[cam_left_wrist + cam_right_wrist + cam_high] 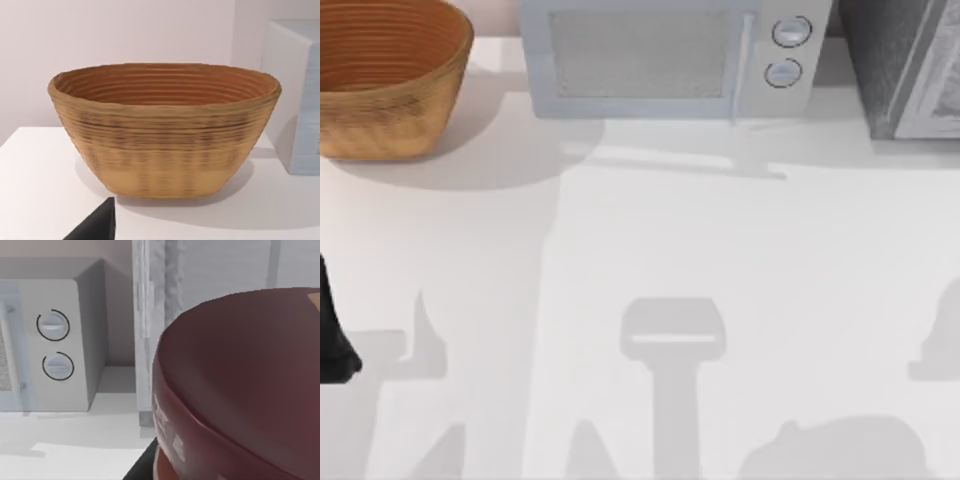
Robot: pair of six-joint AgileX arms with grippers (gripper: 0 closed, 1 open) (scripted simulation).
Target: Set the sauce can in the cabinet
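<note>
Sauce can (240, 385): in my right wrist view it sits very close to the lens, tilted, its dark maroon-brown round top facing the camera. Below the rim I see a strip of the side wall with small pale markings. My right gripper holds it.

Cabinet (905, 65): large dark grey speckled box at the far right corner of the table in the top view, just beside the microwave. A paler grey framed panel runs along its right part. In the right wrist view the pale framed door (210, 285) stands upright behind the can; door open or closed, I cannot tell.
</note>
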